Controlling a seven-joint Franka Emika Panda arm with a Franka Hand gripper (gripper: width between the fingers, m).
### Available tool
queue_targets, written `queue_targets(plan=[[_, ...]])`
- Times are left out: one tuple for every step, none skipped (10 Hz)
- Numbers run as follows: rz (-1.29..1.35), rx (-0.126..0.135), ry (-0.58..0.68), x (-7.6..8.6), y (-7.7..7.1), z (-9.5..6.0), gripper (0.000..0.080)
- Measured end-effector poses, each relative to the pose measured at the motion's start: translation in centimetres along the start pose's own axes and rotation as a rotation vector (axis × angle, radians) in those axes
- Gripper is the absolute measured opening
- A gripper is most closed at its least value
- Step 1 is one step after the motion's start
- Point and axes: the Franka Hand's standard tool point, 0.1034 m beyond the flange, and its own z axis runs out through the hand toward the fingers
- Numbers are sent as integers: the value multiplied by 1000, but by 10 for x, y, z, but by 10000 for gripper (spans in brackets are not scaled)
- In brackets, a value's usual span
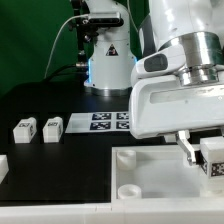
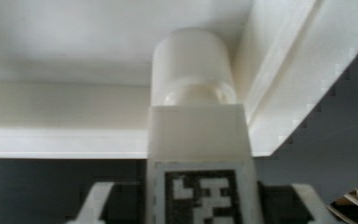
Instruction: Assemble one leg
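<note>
While the hand (image 1: 204, 153) clamps the stubby white tagged leg (image 2: 197, 110), we judge insertion underway; next, let go of it.

We see the arm (image 1: 185, 25) as a thick, smooth white shell, rounded like a bent pipe, filling the exterior view from one to three o'clock. A silver-grey ring (image 1: 200, 68) with a darker band closes off the wrist. Under it sits the white, boxy, round-cornered housing (image 1: 165, 108) of the gripper (image 1: 203, 158). Its fingers (image 1: 187, 148) are pale grey and narrow, at about four o'clock. Near twelve o'clock we make out the base (image 1: 105, 50), white and silver-grey with black seams, and a blue light (image 1: 98, 75) glows low on it. In the wrist view the finger pads (image 2: 101, 203) look black and blurred.
</note>
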Motion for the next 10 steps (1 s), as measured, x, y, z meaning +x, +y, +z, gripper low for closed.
queue_targets(plan=[[1, 2, -21, 1, 0, 0, 290], [1, 3, -24, 1, 0, 0, 290], [1, 4, -39, -2, 0, 2, 369], [1, 4, -39, -2, 0, 2, 505], [1, 4, -39, -2, 0, 2, 505], [1, 4, -40, -3, 0, 2, 619], [1, 4, -40, -3, 0, 2, 640], [1, 4, -40, -3, 0, 2, 640], [1, 4, -40, -3, 0, 2, 648], [1, 4, -41, -3, 0, 2, 648]])
